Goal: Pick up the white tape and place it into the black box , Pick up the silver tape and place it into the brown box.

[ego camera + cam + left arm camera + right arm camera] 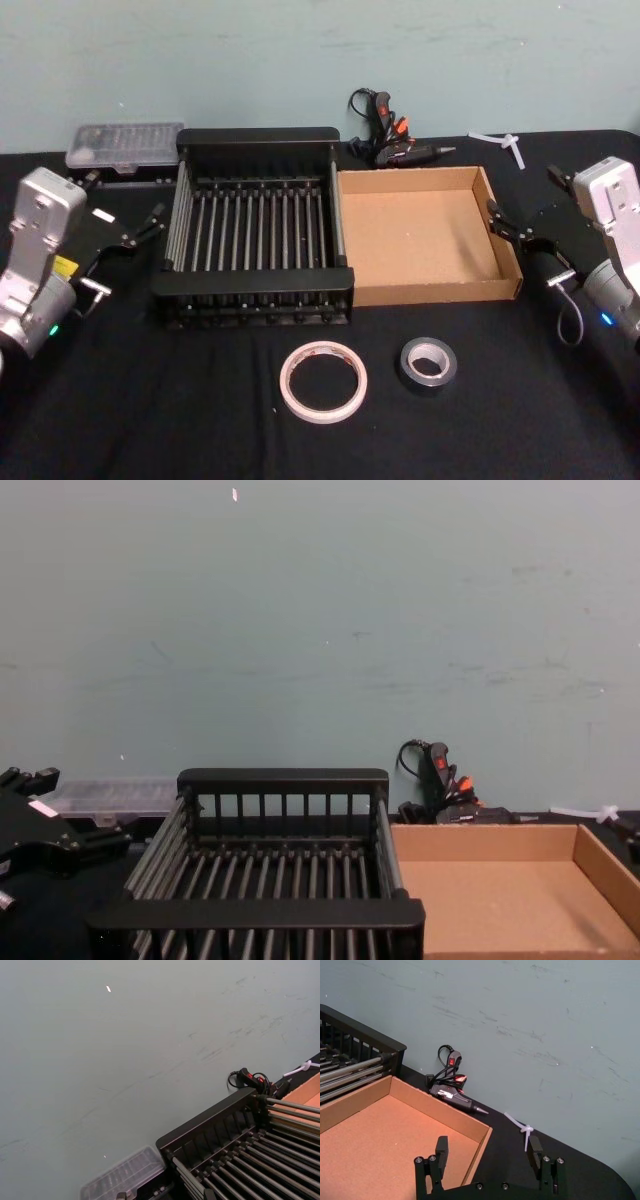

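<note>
Currently 2 rolls on black tabletop [150,420] | flat white tape [323,381] at 6 | thick grey silver tape [429,363] at 5 | slatted black box [255,228], cardboard brown box [425,237] empty | left tool [143,231], right tool [512,229] open, empty

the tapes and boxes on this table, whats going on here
Nothing is being handled yet. The white tape and the silver tape lie side by side on the black cloth, in front of the black box and the brown box, which hold neither roll. The left gripper waits open left of the black box; the right gripper waits open by the brown box's right wall.
</note>
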Controlling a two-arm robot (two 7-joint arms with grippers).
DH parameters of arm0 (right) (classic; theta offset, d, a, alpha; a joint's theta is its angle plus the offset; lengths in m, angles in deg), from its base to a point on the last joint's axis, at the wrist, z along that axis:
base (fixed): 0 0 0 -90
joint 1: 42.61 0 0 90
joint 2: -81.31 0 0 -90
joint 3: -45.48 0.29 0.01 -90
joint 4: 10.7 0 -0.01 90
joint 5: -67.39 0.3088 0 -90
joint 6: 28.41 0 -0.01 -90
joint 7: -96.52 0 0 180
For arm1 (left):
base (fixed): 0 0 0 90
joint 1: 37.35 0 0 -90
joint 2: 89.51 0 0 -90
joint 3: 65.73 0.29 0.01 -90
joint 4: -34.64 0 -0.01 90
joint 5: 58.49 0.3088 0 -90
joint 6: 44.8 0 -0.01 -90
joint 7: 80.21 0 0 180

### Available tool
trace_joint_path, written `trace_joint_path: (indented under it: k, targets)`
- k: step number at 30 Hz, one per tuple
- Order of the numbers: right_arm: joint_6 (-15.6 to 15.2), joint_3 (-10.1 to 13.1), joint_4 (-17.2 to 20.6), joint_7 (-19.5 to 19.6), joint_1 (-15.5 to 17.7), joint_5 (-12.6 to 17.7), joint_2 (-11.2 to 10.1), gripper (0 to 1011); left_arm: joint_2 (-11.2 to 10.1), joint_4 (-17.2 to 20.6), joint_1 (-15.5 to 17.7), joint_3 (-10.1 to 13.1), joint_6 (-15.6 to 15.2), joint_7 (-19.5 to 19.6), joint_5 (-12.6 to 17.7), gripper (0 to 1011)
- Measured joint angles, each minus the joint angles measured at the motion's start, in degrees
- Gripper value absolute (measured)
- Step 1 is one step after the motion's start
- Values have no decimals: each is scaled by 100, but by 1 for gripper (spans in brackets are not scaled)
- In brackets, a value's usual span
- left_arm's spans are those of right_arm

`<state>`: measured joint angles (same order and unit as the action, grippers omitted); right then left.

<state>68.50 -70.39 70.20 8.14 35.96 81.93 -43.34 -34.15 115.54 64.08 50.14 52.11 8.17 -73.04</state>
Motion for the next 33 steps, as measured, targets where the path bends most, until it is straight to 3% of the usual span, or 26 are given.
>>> trace_joint_path:
  k: [33]
  targets:
    - [0, 0, 0, 0, 0, 0, 0, 1002, 0, 0, 0, 0, 0, 0, 0, 1001]
